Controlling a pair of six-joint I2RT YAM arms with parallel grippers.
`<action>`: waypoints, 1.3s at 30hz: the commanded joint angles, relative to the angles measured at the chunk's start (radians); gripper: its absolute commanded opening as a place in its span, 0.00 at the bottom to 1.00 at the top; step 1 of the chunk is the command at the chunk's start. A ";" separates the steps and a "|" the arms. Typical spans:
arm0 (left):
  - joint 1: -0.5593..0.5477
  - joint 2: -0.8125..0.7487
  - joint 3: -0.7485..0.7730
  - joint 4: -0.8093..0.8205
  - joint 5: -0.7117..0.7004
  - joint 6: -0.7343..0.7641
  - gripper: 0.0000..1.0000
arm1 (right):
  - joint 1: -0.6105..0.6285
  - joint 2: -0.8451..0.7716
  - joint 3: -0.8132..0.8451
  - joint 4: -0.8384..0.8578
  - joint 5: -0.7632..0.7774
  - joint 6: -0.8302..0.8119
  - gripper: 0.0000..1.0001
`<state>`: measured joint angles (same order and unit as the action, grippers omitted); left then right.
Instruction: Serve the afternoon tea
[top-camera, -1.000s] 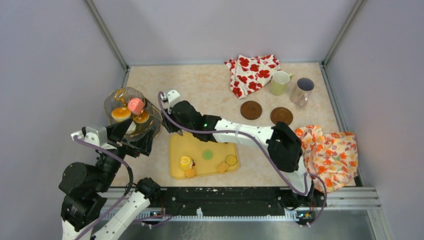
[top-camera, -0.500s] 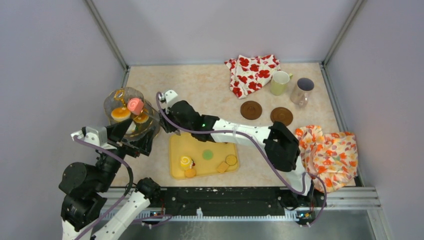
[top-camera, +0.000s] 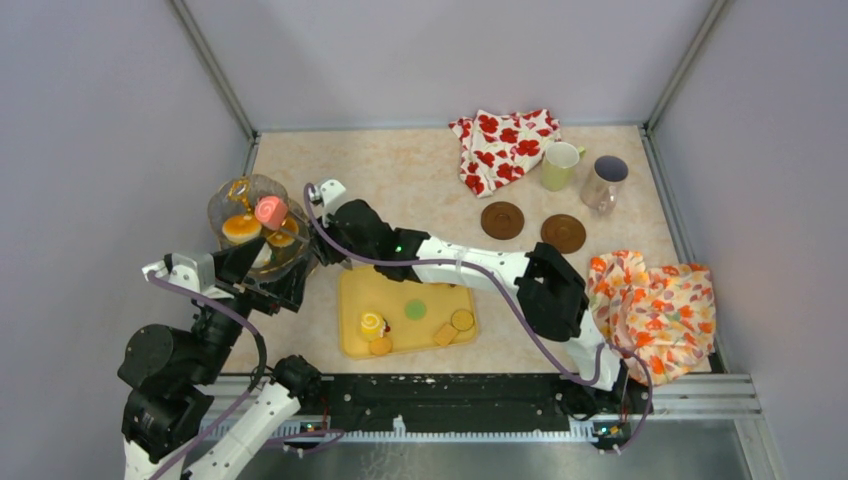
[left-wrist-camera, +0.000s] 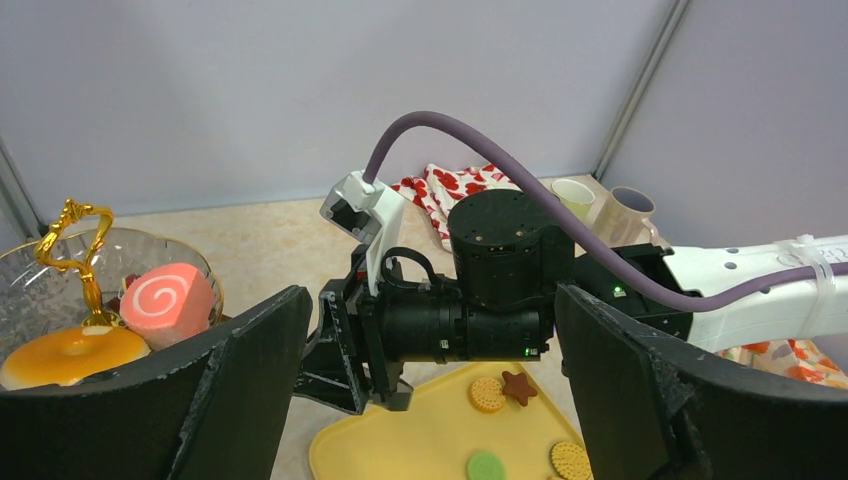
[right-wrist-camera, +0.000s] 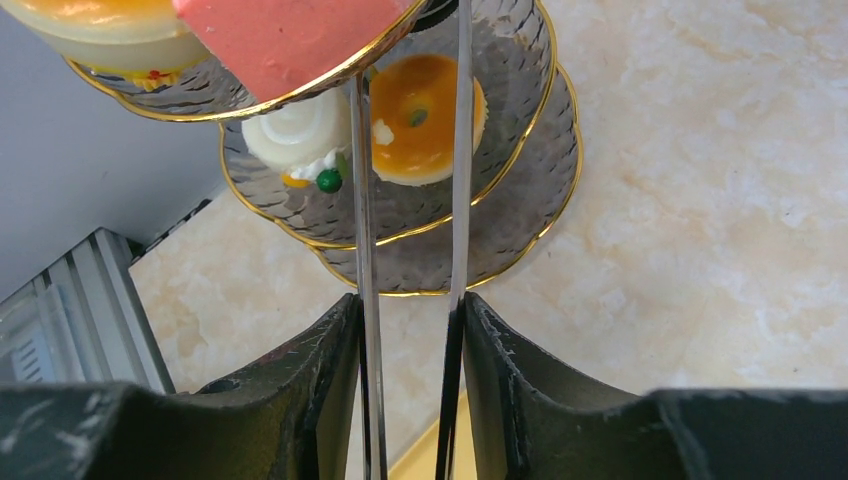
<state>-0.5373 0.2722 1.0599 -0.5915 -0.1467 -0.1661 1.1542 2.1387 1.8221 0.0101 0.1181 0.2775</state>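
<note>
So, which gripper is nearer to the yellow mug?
Right. The right gripper, holding the tongs, is by the tray's far left corner, far left of the yellow mug. The left gripper is even farther left, beside the glass stand.

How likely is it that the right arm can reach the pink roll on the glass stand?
Probably yes. The right gripper holds tongs aimed at the glass stand, and the pink roll sits uncovered on the top tier with nothing visibly between them.

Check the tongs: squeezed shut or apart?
Apart. The right gripper pinches the tongs, but their two blades run with a clear gap; the tips are out of sight.
</note>
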 joint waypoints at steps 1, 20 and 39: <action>0.003 -0.002 0.006 0.025 0.007 -0.009 0.99 | -0.007 0.001 0.065 0.049 -0.010 -0.008 0.41; 0.002 0.027 0.000 0.042 0.022 -0.008 0.99 | -0.007 -0.178 -0.112 0.018 0.007 -0.040 0.42; 0.003 0.051 -0.084 0.092 0.033 -0.021 0.99 | -0.007 -0.441 -0.439 -0.050 0.027 -0.004 0.41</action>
<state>-0.5373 0.3058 0.9916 -0.5728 -0.1238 -0.1745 1.1542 1.8061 1.4300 -0.0196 0.1246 0.2489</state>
